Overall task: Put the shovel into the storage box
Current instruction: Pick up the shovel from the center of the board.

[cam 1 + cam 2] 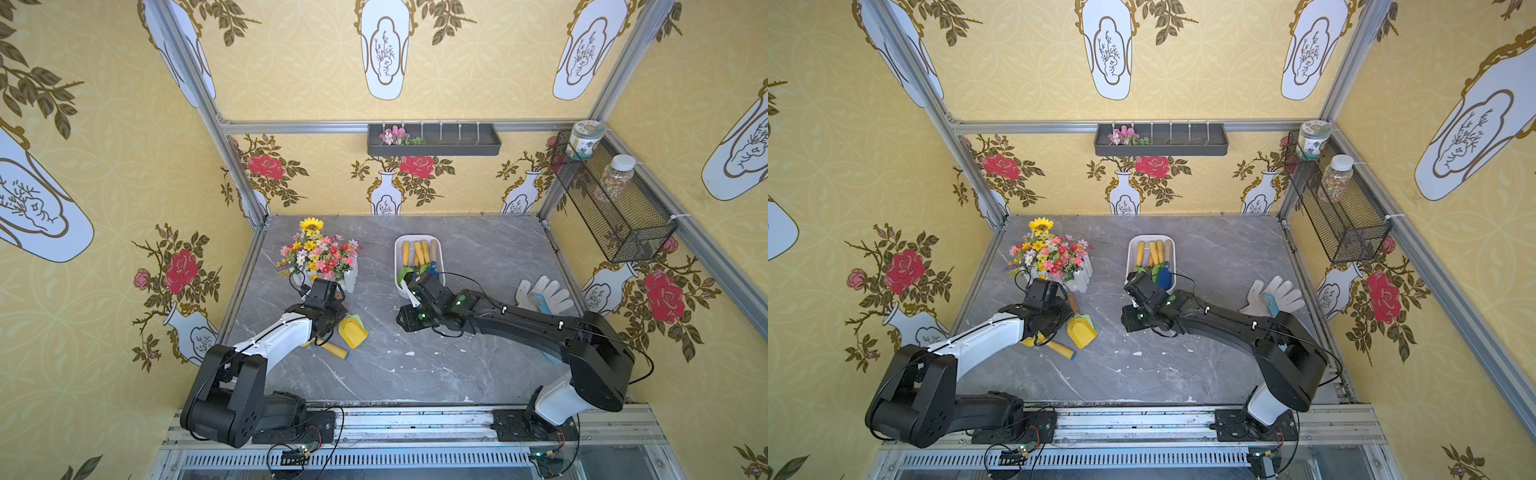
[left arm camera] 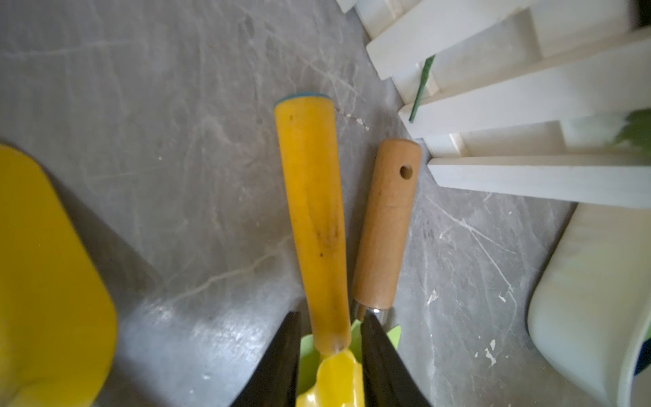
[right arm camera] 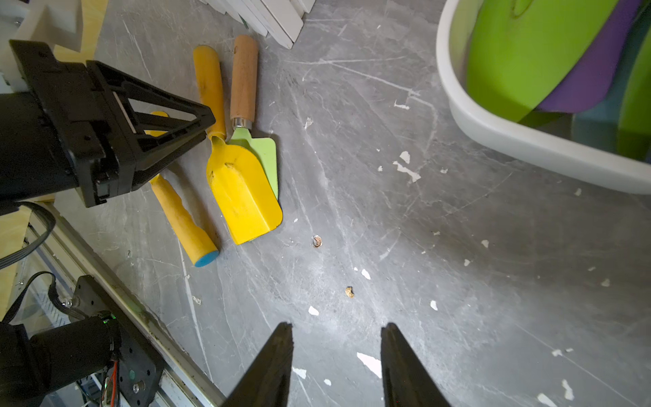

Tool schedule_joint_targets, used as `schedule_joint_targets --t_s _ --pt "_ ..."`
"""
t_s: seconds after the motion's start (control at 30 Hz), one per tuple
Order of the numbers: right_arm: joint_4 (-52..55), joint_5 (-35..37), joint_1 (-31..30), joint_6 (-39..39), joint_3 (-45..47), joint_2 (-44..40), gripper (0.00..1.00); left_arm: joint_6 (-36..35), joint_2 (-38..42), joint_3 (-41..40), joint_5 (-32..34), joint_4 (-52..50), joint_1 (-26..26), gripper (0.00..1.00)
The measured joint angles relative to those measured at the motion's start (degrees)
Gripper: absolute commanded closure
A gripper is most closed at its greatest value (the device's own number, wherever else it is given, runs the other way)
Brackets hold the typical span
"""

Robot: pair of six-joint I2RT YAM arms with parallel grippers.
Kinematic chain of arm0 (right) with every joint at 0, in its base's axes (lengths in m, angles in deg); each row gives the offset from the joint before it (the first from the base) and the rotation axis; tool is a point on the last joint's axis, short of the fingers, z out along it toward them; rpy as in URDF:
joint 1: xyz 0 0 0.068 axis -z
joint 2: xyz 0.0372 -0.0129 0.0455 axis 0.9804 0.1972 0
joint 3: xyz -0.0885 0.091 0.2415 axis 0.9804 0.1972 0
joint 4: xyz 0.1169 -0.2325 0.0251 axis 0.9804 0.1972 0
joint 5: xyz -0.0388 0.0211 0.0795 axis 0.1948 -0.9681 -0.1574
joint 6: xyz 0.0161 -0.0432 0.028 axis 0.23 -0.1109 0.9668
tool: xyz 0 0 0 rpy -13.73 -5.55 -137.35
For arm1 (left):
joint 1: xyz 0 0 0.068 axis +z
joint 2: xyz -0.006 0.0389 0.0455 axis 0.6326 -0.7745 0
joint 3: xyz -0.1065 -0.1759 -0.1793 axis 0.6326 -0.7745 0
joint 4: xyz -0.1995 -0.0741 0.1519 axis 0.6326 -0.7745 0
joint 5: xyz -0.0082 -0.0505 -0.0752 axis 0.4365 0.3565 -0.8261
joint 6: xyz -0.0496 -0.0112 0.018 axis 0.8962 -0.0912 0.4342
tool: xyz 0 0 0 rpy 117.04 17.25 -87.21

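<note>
A yellow shovel (image 3: 243, 190) lies on the grey table, its blade (image 1: 353, 332) partly over a green shovel (image 3: 267, 155) with a wooden handle (image 2: 384, 225). My left gripper (image 2: 331, 317) is open around the yellow shovel where handle (image 2: 310, 211) meets blade. A second yellow shovel with a blue-tipped handle (image 3: 183, 222) lies beside them, its blade mostly under the left arm. The white storage box (image 1: 396, 262) (image 1: 1128, 257) stands mid-table and holds several shovels. My right gripper (image 3: 336, 331) is open and empty over bare table, near the box's front end (image 3: 493, 134).
A flower pot with a white picket fence (image 1: 320, 257) stands just behind the left gripper. White gloves (image 1: 544, 295) lie at the right, partly under the right arm. A dark tray (image 1: 434, 139) hangs on the back wall, a black mesh basket (image 1: 615, 199) on the right wall.
</note>
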Motion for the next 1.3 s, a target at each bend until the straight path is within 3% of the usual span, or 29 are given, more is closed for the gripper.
schedule_joint_targets --t_s 0.43,0.73,0.9,1.3 --pt "-0.24 0.24 0.24 0.24 1.11 -0.7 0.55 -1.01 -4.39 0.52 0.0 1.57 0.35 0.67" --pt "-1.29 0.37 0.35 0.46 1.79 -1.33 0.55 -0.98 -5.07 0.52 -0.13 2.23 0.35 0.75" --pt "-1.33 0.37 0.44 0.48 1.99 -1.44 0.55 -1.22 -3.48 0.55 -0.26 1.42 0.35 0.81" --pt "-1.75 0.37 0.46 0.87 2.08 -1.79 0.55 -1.6 4.24 1.22 -2.16 -1.36 0.28 0.84"
